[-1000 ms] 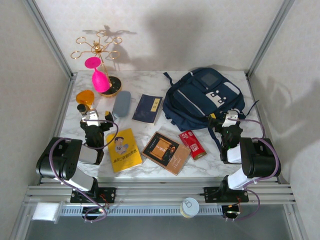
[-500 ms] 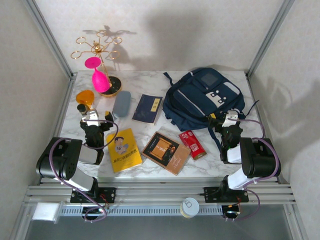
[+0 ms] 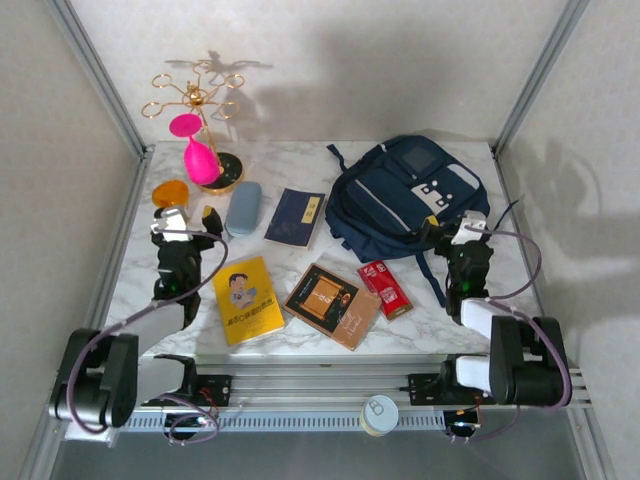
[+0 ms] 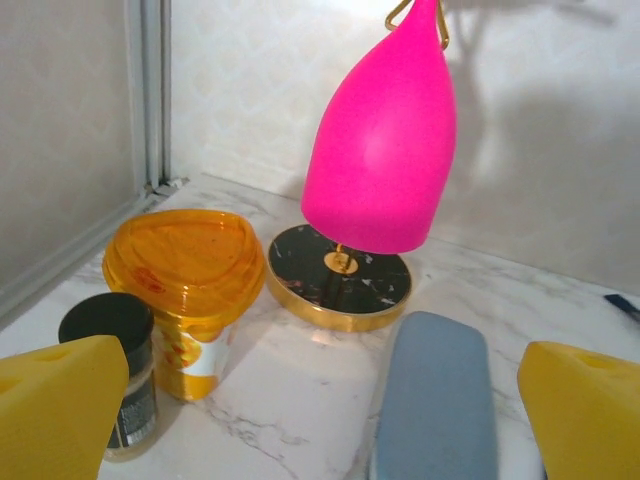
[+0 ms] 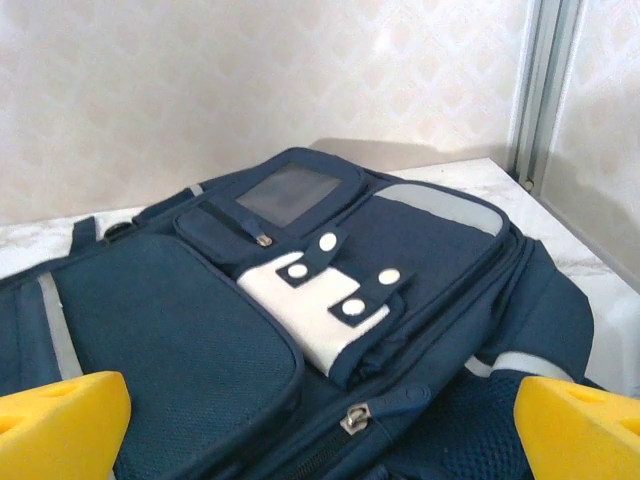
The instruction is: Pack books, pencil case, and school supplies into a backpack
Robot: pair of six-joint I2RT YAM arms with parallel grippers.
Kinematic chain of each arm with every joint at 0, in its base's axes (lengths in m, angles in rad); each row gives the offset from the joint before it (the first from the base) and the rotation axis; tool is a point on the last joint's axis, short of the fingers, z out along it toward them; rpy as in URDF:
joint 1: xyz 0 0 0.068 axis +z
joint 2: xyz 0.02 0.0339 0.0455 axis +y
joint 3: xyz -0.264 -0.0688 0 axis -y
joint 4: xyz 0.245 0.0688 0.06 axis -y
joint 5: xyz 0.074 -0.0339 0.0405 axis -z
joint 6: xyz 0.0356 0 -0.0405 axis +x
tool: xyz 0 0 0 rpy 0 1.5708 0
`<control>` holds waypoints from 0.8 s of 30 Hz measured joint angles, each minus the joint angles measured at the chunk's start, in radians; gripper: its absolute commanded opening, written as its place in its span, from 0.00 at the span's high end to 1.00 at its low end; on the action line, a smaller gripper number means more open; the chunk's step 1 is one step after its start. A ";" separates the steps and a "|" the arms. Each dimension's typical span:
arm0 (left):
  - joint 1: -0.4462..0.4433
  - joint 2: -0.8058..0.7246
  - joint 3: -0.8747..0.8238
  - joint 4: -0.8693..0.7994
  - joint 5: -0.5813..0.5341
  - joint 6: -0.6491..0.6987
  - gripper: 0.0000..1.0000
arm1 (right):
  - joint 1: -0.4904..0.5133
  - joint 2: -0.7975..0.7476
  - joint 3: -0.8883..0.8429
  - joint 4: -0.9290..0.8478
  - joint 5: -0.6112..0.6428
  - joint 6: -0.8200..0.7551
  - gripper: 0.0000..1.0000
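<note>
Left gripper (image 3: 190, 216) and right gripper (image 3: 455, 232) both gape empty; reaching for the pencil case (image 3: 243, 207) may topple the nearby bottle (image 4: 115, 340).

Navy backpack (image 3: 390, 200) with pale grey trim, grey-blue pencil case (image 3: 243, 207), red pack (image 3: 385, 288), grey-veined white marble table (image 3: 300, 165)

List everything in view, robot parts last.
backpack: one, navy, back right
yellow book: one, yellow, front left
navy book: one, navy, centre back
brown-black book: one, brown-black, front centre
pencil case: one, grey-blue, left of navy book
red pack: one, red, in front of backpack
orange tub: one, orange, back left
jar: one, black lid, beside orange tub
stand: one, gold, back left, holding pink glass
left gripper: yellow fingers, open, by pencil case
right gripper: yellow fingers, open, at backpack
</note>
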 measured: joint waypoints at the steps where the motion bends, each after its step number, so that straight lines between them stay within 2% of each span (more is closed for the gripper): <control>1: 0.000 -0.036 0.010 -0.046 0.010 -0.019 0.01 | 0.000 -0.029 0.023 -0.058 0.003 0.021 0.01; 8: 0.000 -0.222 0.090 -0.269 0.017 -0.239 0.01 | 0.000 -0.137 0.199 -0.476 0.053 0.278 0.01; 11: 0.001 -0.263 0.101 -0.335 0.015 -0.336 0.01 | -0.005 -0.134 0.236 -0.618 0.002 0.371 0.01; 14: 0.003 -0.238 0.150 -0.448 0.039 -0.407 0.01 | -0.005 -0.109 0.265 -0.754 -0.055 0.440 0.01; 19: -0.009 -0.155 0.254 -0.601 0.156 -0.469 0.01 | -0.003 -0.081 0.305 -0.938 -0.141 0.533 0.01; 24: -0.114 -0.118 0.287 -0.665 0.252 -0.525 0.01 | 0.034 -0.078 0.336 -1.064 -0.195 0.663 0.01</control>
